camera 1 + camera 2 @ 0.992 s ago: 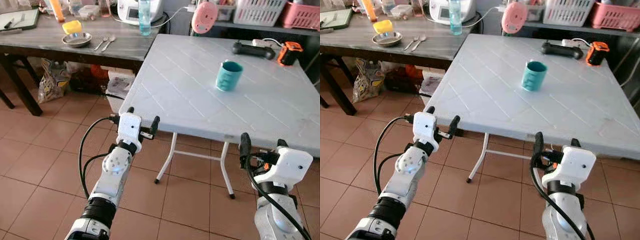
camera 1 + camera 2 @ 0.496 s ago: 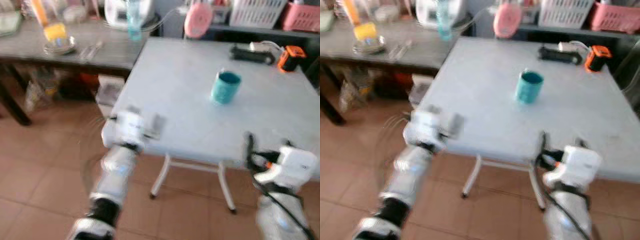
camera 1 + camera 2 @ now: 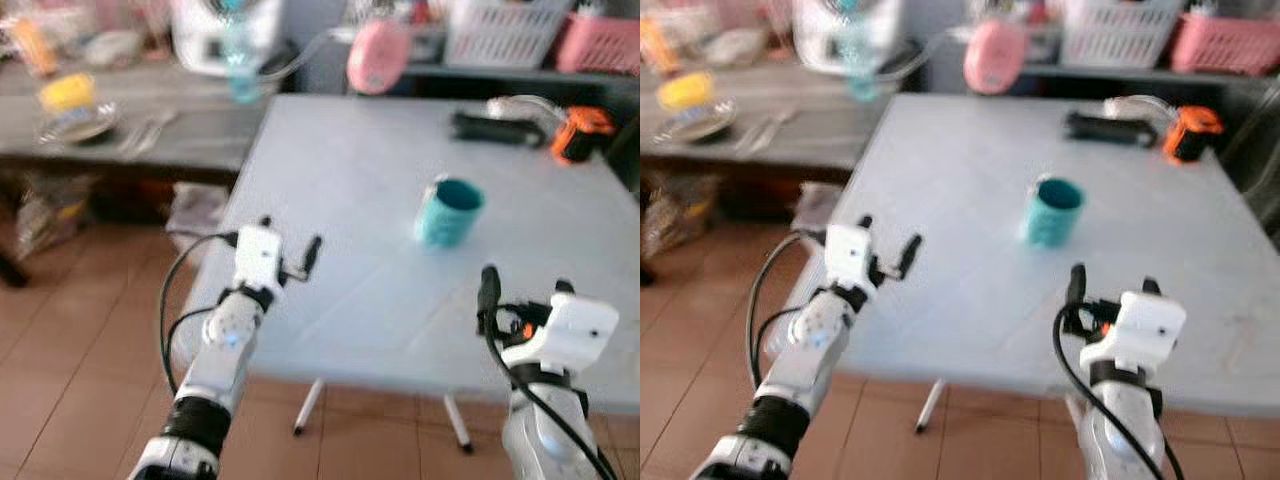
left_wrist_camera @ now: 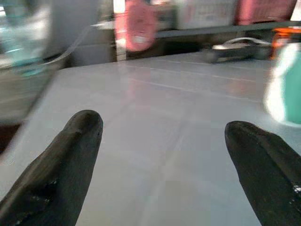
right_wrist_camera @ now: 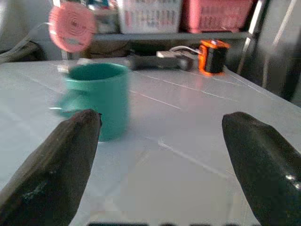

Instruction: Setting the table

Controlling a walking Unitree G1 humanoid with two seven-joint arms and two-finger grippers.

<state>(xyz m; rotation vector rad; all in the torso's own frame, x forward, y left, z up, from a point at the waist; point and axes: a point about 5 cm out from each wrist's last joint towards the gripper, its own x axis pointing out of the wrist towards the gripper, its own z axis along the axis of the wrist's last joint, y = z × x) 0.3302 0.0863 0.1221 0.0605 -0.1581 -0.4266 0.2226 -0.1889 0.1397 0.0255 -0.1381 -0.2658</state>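
Teal mug [image 3: 447,211] on surface [image 3: 350,180]; left gripper [image 3: 288,246], right gripper [image 3: 521,290] wide, empty; bowl [image 3: 72,122], spoons unset.

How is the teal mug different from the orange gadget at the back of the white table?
The teal mug stands alone mid-table; the orange gadget sits at the far edge beside a black tool. The mug is teal, round and open-topped; the gadget is orange and black, blockier and looks smaller. Both rest on the white table, untouched by either gripper.

Spread jaws over white table [image 4: 160,122], seemingly blurred.
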